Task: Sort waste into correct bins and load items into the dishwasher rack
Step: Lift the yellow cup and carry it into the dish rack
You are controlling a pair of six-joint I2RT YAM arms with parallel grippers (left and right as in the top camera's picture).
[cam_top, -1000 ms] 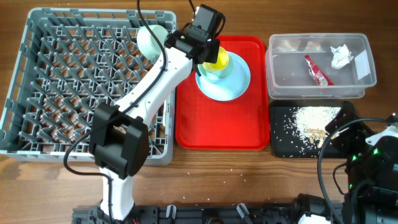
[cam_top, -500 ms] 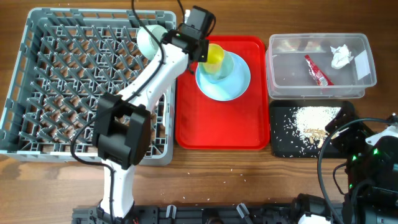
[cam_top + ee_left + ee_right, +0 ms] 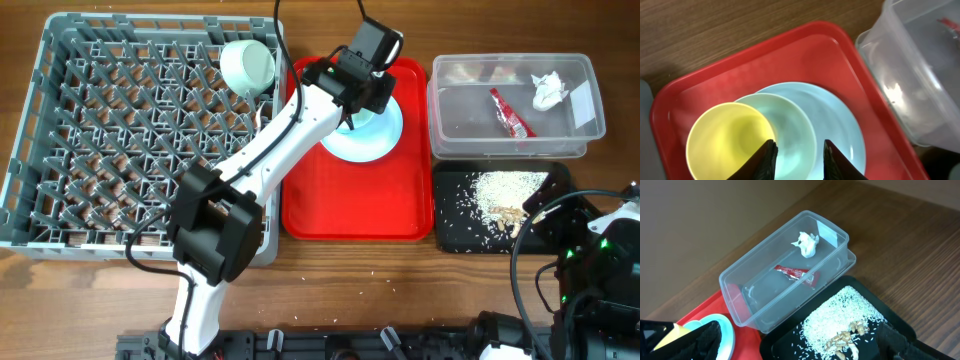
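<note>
While the left claw hangs over the red tray, the green bowl already lies in the grey rack, off to the claw's side. The yellow cup sits right under the claw, likely next to go.

From the left wrist, its fingers are spread apart, holding nothing. The yellow cup stands beside one finger, on the small dish.

From the right wrist, the right claw is wide apart and empty by the black tray of rice crumbs. Ahead, the clear tub holds napkin and wrapper, so waste looks sorted.
</note>
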